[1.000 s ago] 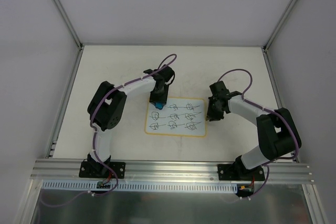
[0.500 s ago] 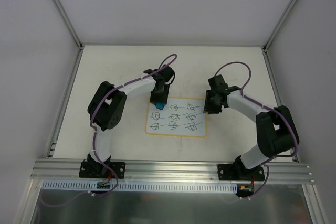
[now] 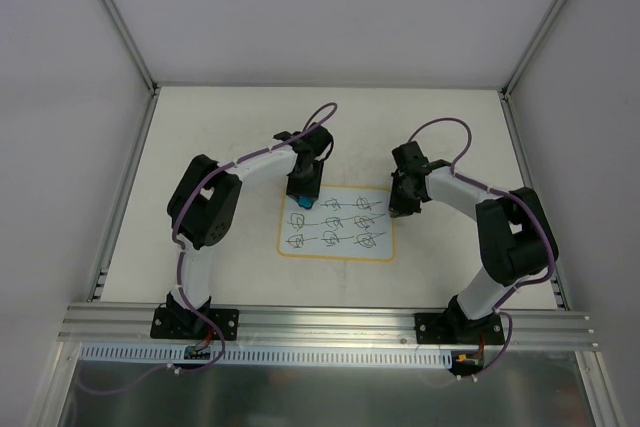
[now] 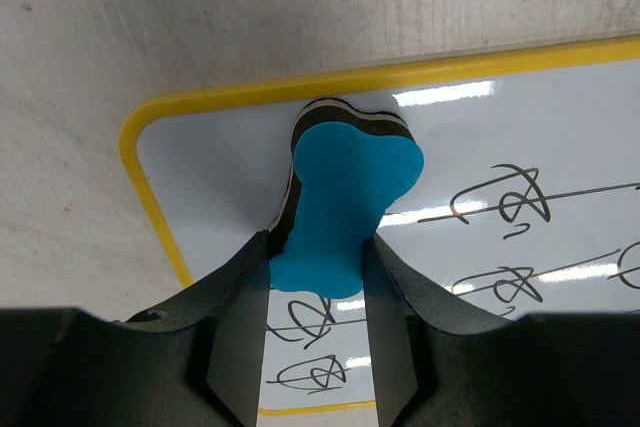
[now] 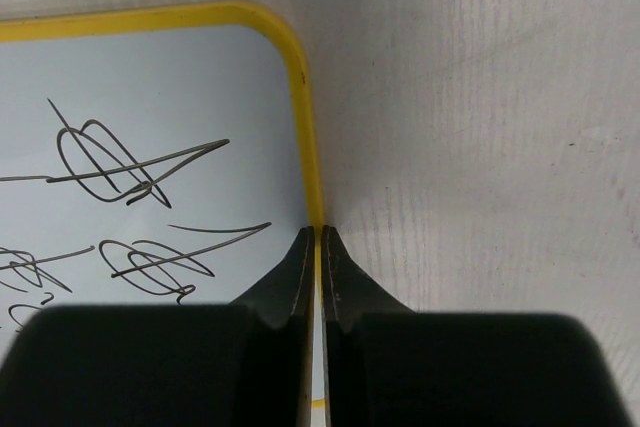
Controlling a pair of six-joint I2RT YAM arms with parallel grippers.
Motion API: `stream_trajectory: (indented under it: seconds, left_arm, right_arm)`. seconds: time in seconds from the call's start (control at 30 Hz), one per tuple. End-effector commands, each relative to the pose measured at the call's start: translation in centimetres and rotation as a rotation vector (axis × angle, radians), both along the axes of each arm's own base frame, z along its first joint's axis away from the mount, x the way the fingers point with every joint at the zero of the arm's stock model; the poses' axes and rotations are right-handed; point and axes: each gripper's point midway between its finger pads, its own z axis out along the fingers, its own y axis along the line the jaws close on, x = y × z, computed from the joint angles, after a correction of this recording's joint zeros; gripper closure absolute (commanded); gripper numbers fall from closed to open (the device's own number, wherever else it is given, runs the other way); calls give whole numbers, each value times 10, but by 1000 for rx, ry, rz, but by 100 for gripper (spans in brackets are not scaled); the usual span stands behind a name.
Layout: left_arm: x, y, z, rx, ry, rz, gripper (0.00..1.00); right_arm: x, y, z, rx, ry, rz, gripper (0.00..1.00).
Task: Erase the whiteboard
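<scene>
The whiteboard (image 3: pixel 336 222), white with a yellow rim and rows of dark scribbles, lies flat on the table between the arms. My left gripper (image 3: pixel 301 200) is shut on a blue bone-shaped eraser (image 3: pixel 300 203) over the board's far left corner. In the left wrist view the eraser (image 4: pixel 350 197) rests on the whiteboard (image 4: pixel 220 162), held between the left gripper's (image 4: pixel 315 259) jaws. My right gripper (image 3: pixel 398 208) is shut, with its tips at the board's right rim. In the right wrist view the right gripper's (image 5: pixel 318 234) jaws are together over the yellow rim of the whiteboard (image 5: pixel 150 77).
The off-white tabletop (image 3: pixel 220 137) is walled by white panels at the back and sides. An aluminium rail (image 3: pixel 330 322) carries both arm bases at the near edge. Purple cables loop above each wrist.
My right gripper has moved a little farther back, up to the whiteboard's right rim. The left arm and eraser have not moved.
</scene>
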Motion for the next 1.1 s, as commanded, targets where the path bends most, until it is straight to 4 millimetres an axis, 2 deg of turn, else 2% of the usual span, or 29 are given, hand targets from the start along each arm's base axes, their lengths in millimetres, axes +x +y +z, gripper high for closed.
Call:
stream_trajectory:
  seconds: [0.0, 0.17, 0.2, 0.33, 0.37, 0.5, 0.6, 0.7, 0.77, 0.83, 0.87, 0.93, 1.07]
  left_arm:
    - [-16, -16, -11, -38, 81, -39, 100]
    - [-22, -50, -6, -66, 62, -111, 100]
    - [-29, -58, -7, -64, 65, -137, 100]
    - [-37, -58, -19, -35, 85, -132, 100]
    - [-41, -53, -22, -21, 99, -132, 100]
    - [-37, -26, -21, 52, 60, -75, 100]
    - [-34, 0, -17, 62, 65, -1, 100]
    - [-32, 35, -12, 87, 58, 75, 100]
    - [-36, 59, -9, 91, 69, 120, 100]
    - [-37, 73, -3, 87, 60, 143, 100]
    - [-43, 82, -6, 105, 69, 148, 100]
    - [-48, 93, -5, 122, 67, 147, 100]
    - [-62, 94, -8, 103, 98, 142, 100]
  right_arm:
    - [-9, -2, -16, -24, 53, -11, 100]
    - [-8, -4, -14, -28, 42, -21, 100]
    - [-8, -3, -14, -28, 43, -23, 100]
    - [-7, -2, -12, -20, 39, -29, 100]
    - [-7, -2, -11, -20, 36, -31, 100]
    - [-9, -6, -11, -33, 31, -48, 100]
    - [-10, -9, -12, -41, 30, -65, 100]
    - [-10, -10, -11, -42, 26, -84, 100]
    - [-9, -12, -11, -44, 24, -99, 100]
    - [-9, -12, -10, -44, 21, -103, 100]
    - [-9, -12, -10, -43, 21, -104, 100]
    - [-9, -12, -10, -42, 23, -102, 100]
    - [-10, -11, -11, -41, 27, -102, 100]
